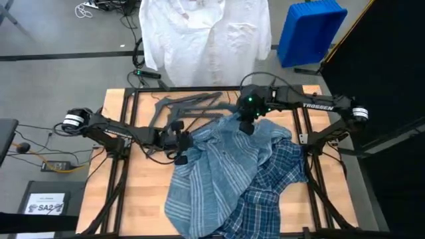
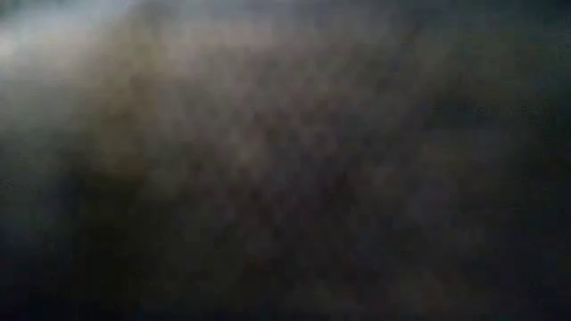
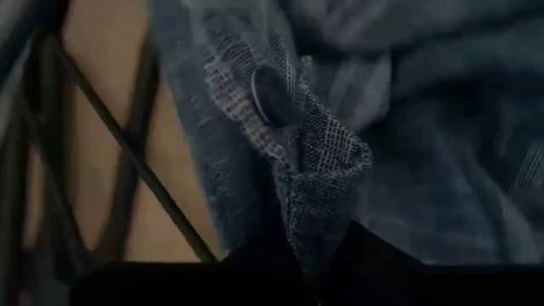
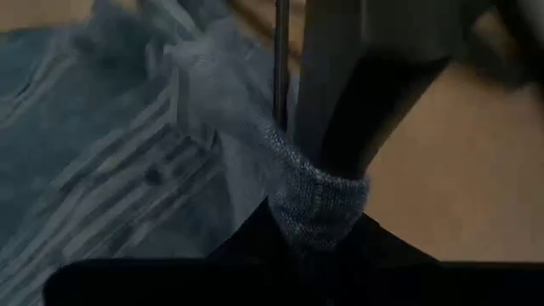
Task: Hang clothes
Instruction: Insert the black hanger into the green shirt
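The wooden table (image 1: 143,199) carries a heap of two shirts. The striped light blue-grey shirt (image 1: 212,176) spreads between both sets of jaws and out toward the table's near edge; the darker plaid shirt (image 1: 275,179) lies partly under it, on the right gripper's side. The white shirt (image 1: 206,33) hangs well beyond both grippers, past the table's far edge, with a blue bin (image 1: 309,30) beside it. Dark grey hangers (image 1: 189,106) lie just behind the grippers on the bare wood.

The left gripper (image 1: 180,143) is closed on a fold of the striped shirt's buttoned edge (image 3: 319,170), a button (image 3: 270,93) just ahead of the jaws. The right gripper (image 1: 246,126) pinches another bunched fold of the same shirt (image 4: 316,204), with a hanger's bar right in front of its jaws.

The low view shows only a dark blur.
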Robot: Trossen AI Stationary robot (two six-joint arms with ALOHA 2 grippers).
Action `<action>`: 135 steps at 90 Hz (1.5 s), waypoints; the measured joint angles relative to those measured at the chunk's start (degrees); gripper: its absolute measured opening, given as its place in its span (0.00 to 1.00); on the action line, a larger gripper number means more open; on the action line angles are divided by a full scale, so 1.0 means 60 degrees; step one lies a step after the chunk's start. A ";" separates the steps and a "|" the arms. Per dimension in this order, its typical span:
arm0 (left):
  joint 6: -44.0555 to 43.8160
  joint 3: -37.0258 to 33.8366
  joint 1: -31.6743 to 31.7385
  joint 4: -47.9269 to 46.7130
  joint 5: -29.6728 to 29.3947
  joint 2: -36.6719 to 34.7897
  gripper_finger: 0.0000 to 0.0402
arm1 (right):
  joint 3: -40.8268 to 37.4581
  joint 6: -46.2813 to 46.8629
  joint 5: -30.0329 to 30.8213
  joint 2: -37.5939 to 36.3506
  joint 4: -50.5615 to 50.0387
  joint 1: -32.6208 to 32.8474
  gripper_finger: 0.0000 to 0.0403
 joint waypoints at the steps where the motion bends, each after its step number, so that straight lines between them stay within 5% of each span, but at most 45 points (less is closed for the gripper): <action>1: -0.0033 -0.0076 0.0000 0.0058 0.0000 -0.0001 0.00 | -0.0083 0.0015 -0.0036 0.0000 0.0042 0.0001 0.06; 34: -0.0496 -0.0915 0.0000 0.1763 0.0139 0.0028 0.00 | -0.2161 0.0141 -0.1004 0.0033 0.2313 0.0215 0.07; 65: -0.0434 -0.0911 0.0000 0.2041 0.0204 0.0035 0.00 | -0.2724 0.0407 -0.0980 0.0040 0.5586 0.0598 0.26; 108: -0.0217 -0.0890 0.0000 0.2088 0.0240 0.0035 0.00 | -0.2728 0.0605 -0.1134 0.0044 0.6529 0.0949 0.25; 135: -0.0219 -0.0886 0.0000 0.2073 0.0273 0.0035 0.00 | -0.2728 0.1008 -0.2396 0.0000 0.7091 0.0967 0.28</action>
